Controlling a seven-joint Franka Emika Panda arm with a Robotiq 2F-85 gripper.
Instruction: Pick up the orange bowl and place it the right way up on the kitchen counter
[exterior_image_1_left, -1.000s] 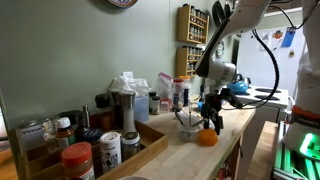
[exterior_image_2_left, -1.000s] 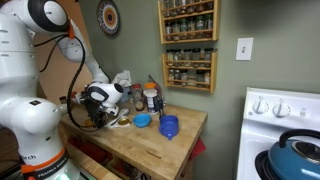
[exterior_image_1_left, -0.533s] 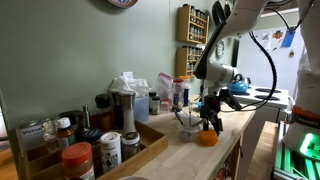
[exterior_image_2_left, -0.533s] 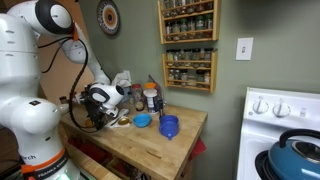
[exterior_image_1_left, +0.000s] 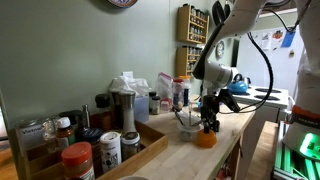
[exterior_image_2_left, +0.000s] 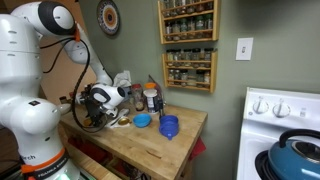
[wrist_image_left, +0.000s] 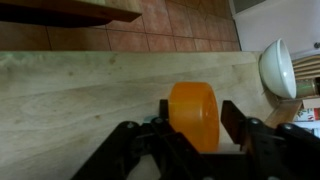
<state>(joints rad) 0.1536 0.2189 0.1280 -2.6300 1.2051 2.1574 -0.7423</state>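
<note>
The orange bowl (exterior_image_1_left: 206, 139) (wrist_image_left: 192, 115) rests on the wooden kitchen counter (exterior_image_1_left: 185, 160) (wrist_image_left: 70, 95) near its front edge. No opening of the bowl shows in either view. My gripper (exterior_image_1_left: 208, 126) (wrist_image_left: 197, 120) points at a slant toward the bowl. Its two black fingers straddle the bowl, open, with a small gap still showing on one side. In an exterior view the counter (exterior_image_2_left: 150, 150) shows, but the arm hides part of the orange bowl.
A white bowl (wrist_image_left: 278, 68) lies apart from the orange one. A small blue bowl (exterior_image_2_left: 142, 121) and a blue cup (exterior_image_2_left: 168, 127) stand on the counter. Jars and a wooden tray (exterior_image_1_left: 90, 150) crowd the near end. A white stove (exterior_image_2_left: 285, 130) adjoins the counter.
My gripper has moved a little sideways, still at the orange bowl. The bowl has shifted slightly.
</note>
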